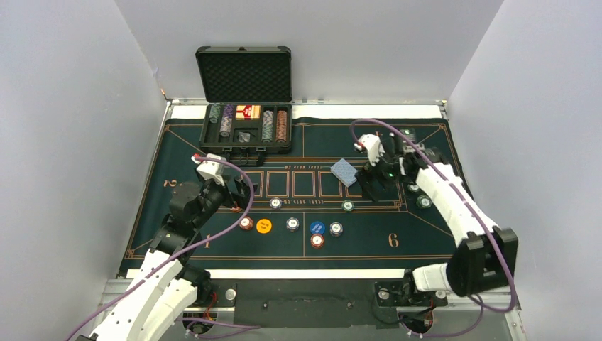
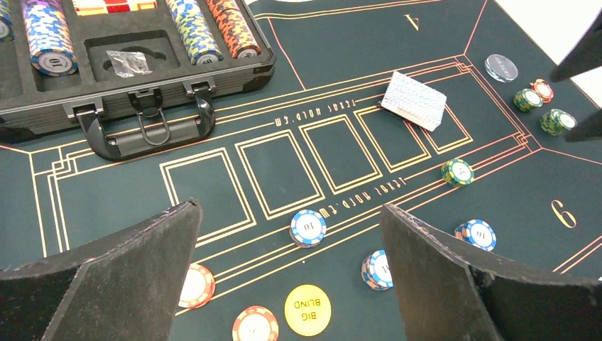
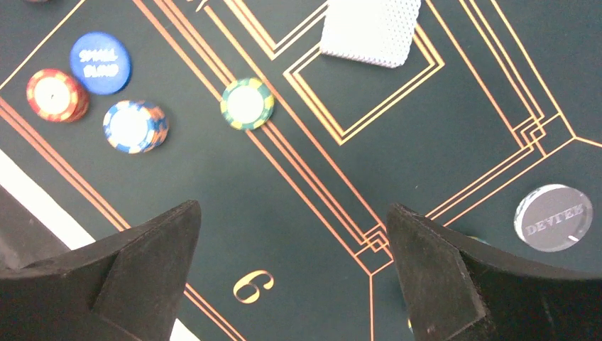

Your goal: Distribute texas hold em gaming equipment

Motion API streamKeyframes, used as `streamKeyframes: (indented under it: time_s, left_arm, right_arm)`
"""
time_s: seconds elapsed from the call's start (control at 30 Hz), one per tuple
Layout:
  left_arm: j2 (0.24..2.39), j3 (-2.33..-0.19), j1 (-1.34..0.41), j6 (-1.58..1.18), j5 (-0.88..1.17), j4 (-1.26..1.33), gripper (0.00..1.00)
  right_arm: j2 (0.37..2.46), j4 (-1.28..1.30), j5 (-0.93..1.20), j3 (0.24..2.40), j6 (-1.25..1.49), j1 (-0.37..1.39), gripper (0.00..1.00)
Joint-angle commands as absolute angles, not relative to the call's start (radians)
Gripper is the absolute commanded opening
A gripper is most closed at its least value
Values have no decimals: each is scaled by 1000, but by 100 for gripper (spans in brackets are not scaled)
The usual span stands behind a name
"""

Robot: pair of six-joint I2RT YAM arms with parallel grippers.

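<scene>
Because both pincers stand spread wide with nothing between the fingers, you choose by reach alone. The deck (image 3: 369, 28) lies flat on the mat (image 3: 440, 142) just ahead of the right gripper (image 3: 291, 213) and well apart from the left gripper (image 2: 287, 209), so use the right arm. A green chip (image 3: 246, 103) lies nearer, off to one side. The deck sits skew to the printed boxes; expect a wrist turn to span its short side.

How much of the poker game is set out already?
Done: the card deck, orange disc, blue disc, clear disc and several chips lie on the mat. In hand: nothing, as the left gripper and right gripper are open and empty. Left: chip stacks sit in the case.
</scene>
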State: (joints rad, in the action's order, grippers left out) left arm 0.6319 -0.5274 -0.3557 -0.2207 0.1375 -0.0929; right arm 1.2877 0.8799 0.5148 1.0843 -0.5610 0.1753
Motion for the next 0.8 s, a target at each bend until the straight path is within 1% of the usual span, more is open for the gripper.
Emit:
streamKeyframes:
  time_s: [0.0, 0.13, 0.4, 0.77]
  left_arm:
    - [630, -542, -347, -194, 134, -33, 97]
    - [622, -541, -347, -183, 118, -37, 97]
    - [610, -542, -347, -174, 99, -42, 97]
    - [626, -556, -347, -180, 103, -50, 97]
  right_arm:
    - [1409, 791, 331, 1194, -417, 244, 100]
    - [1526, 743, 283, 1266, -378, 267, 100]
    - [1708, 776, 277, 1391, -401, 287, 100]
    - [1673, 796, 362, 1389, -486, 288, 100]
